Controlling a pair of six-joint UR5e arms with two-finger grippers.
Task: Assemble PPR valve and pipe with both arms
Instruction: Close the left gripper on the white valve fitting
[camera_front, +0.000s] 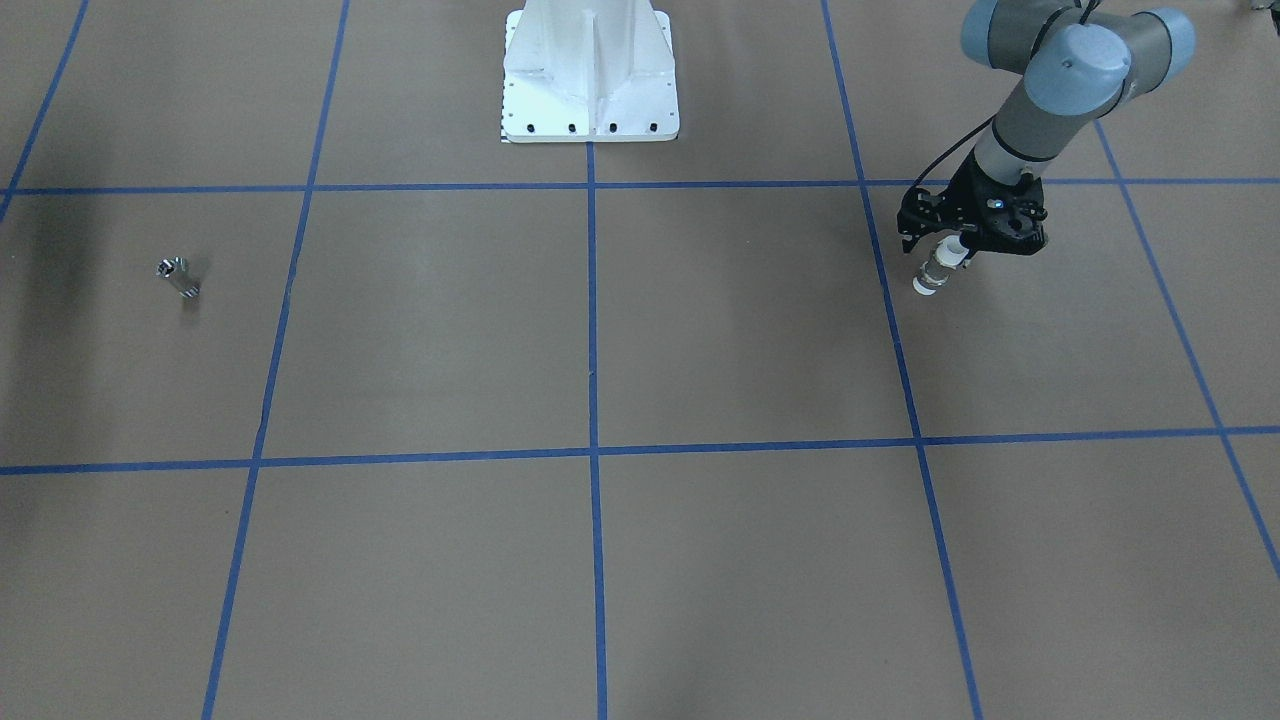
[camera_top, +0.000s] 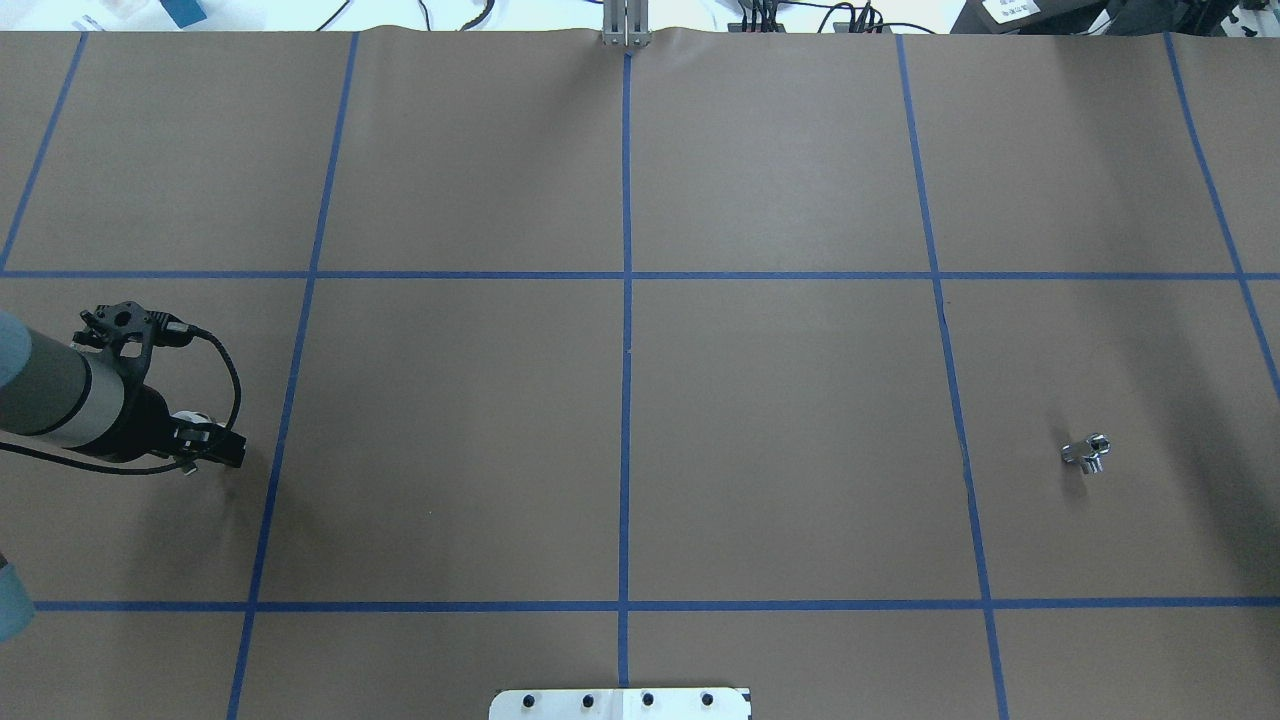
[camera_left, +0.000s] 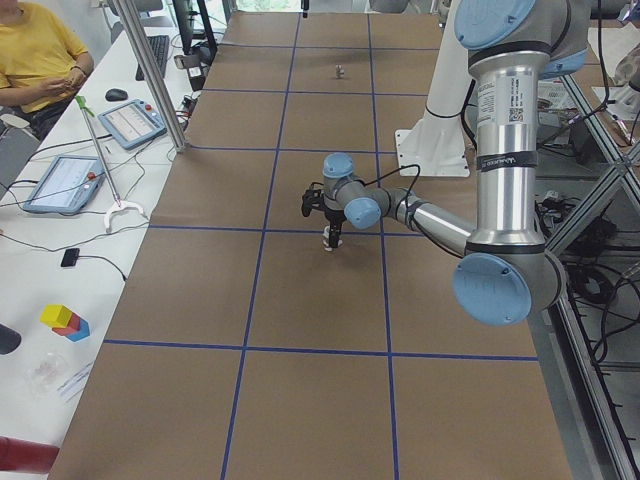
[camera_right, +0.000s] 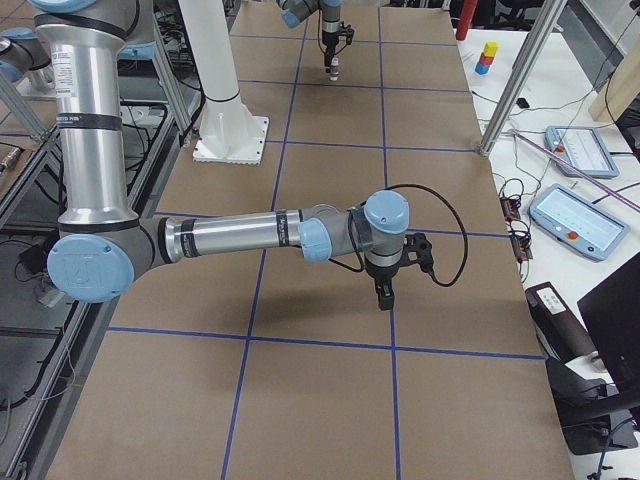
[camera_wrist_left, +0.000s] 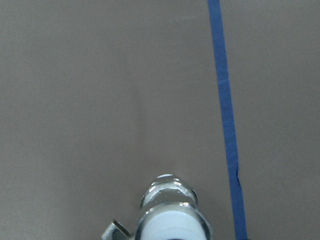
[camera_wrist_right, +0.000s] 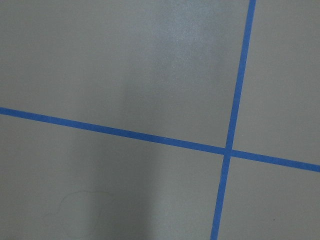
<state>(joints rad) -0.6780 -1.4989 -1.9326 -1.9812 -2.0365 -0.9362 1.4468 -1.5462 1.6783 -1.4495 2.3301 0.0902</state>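
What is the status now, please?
Left gripper shut on PPR valve. Right gripper: jaws unclear. Pipe lies untouched on table. No obstacle seen between them.

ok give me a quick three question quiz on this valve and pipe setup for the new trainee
1. True or false: the pipe is already fitted into the PPR valve.
2. Fill the gap: the pipe lies on the table on the robot's ____ side.
3. Pick one. The PPR valve is: A) lying loose on the table, B) gripped in the left claw, C) standing beside the pipe.

Key
1. False. The two parts are far apart, at opposite ends of the table.
2. Right.
3. B.
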